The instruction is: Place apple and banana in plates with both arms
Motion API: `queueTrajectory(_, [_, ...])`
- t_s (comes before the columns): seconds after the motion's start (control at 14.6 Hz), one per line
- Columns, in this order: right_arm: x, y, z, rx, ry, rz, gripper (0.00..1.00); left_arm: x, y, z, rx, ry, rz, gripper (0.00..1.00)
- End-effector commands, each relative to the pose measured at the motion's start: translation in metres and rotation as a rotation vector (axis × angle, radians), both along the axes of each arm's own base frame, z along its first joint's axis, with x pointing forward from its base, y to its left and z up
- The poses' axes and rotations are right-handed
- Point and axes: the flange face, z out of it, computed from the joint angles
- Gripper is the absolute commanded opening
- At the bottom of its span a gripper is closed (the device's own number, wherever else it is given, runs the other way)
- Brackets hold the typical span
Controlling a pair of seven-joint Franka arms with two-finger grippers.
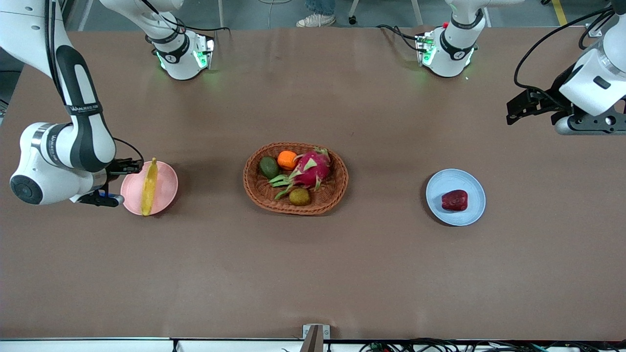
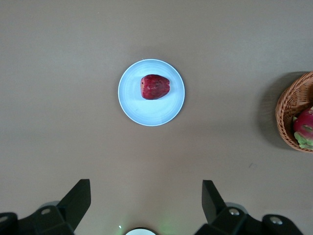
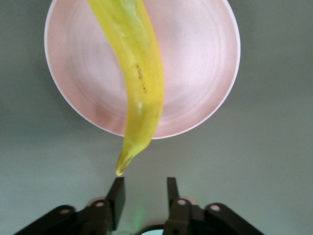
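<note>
Surface: a brown table [image 1: 313, 264] with a matte, faintly creased covering; grey floor and a person's shoes [image 1: 317, 20] show past its top edge, cables [image 1: 440, 346] along the lower edge.
Right gripper [image 1: 113, 185]: low, just beside the pink plate [image 1: 164, 188] at the right arm's end of the table; fingers [image 3: 117, 196] part-way apart, gripping nothing.
Banana [image 1: 148, 187]: lies across the pink plate, one tip overhanging the rim toward the right gripper, not touching it.
Left gripper [image 1: 523, 108]: raised over the left arm's end of the table, waiting; fingers [image 2: 78, 198] spread wide, nothing between them.
Apple [image 1: 455, 200]: rests on the blue plate [image 1: 442, 211], well apart from the left gripper.
Centre: wicker basket [image 1: 295, 205] with dragon fruit [image 1: 311, 169], orange [image 1: 286, 160] and two dark green-brown fruits.
</note>
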Motion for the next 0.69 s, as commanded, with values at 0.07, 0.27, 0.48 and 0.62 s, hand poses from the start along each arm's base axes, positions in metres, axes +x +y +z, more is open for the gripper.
queueTrajectory(0.07, [0.018, 0.001, 0.091, -0.010, -0.077, 0.006, 1.00, -0.007, 0.000, 0.007, -0.016, -0.010, -0.012, 1.00])
queueTrajectory(0.27, [0.042, 0.012, 0.186, -0.008, -0.156, 0.030, 1.00, -0.007, 0.000, 0.007, -0.016, -0.010, -0.012, 1.00])
queueTrajectory(0.48, [0.055, 0.017, 0.255, -0.019, -0.278, 0.056, 1.00, -0.006, 0.000, 0.008, -0.014, -0.011, -0.012, 1.00])
queueTrajectory(0.62, [0.063, 0.010, 0.291, -0.037, -0.383, 0.047, 1.00, -0.006, 0.001, 0.007, -0.014, -0.010, -0.010, 1.00])
